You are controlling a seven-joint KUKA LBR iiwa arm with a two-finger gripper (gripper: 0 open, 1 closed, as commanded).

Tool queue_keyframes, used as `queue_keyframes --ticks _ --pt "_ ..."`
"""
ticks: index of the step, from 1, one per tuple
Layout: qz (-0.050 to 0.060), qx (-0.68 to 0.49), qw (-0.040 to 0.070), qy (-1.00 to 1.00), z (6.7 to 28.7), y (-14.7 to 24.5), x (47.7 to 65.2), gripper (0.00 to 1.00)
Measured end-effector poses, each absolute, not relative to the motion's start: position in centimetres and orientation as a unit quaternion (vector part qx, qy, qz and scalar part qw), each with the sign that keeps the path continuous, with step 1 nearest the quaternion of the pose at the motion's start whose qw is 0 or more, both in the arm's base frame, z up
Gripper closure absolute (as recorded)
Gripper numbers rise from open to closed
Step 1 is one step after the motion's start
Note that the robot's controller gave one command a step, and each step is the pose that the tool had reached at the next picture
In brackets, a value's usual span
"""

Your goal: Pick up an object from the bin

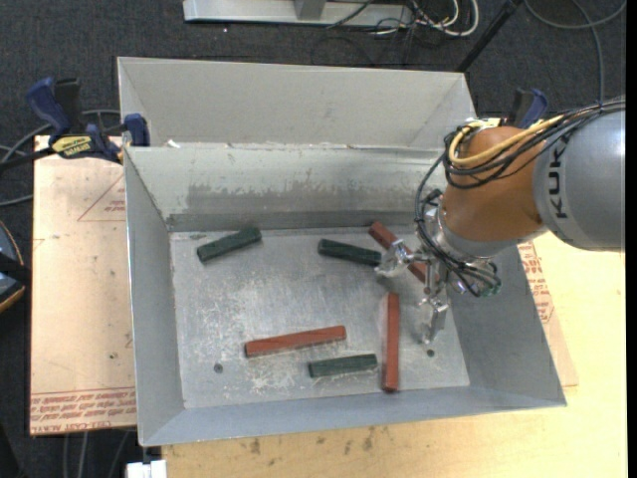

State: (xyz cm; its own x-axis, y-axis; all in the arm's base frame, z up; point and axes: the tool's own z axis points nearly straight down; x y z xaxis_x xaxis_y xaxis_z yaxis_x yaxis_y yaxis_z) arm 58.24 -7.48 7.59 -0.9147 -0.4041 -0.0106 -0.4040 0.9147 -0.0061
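Observation:
My gripper hangs low over the right part of the bin floor, open, with nothing between its fingers. One fingertip points left and the other points toward the front. A long red bar lies lengthwise just left of the front finger, its upper end close beside the gripper. A short red-brown piece sticks out from under the wrist at the back. Beside it, a dark green bar ends near the left fingertip.
Further left lie a red bar, a dark green bar near the front wall and another dark green bar at the back left. The bin's right wall slopes up close to the gripper.

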Motion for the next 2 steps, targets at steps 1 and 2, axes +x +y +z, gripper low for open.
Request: queue_keyframes --ticks 1,2 --pt "-0.004 -0.315 0.010 0.949 7.6 -5.2 56.2 0.00" --pt "0.000 -0.475 0.003 0.880 7.9 -3.1 54.3 1.00"
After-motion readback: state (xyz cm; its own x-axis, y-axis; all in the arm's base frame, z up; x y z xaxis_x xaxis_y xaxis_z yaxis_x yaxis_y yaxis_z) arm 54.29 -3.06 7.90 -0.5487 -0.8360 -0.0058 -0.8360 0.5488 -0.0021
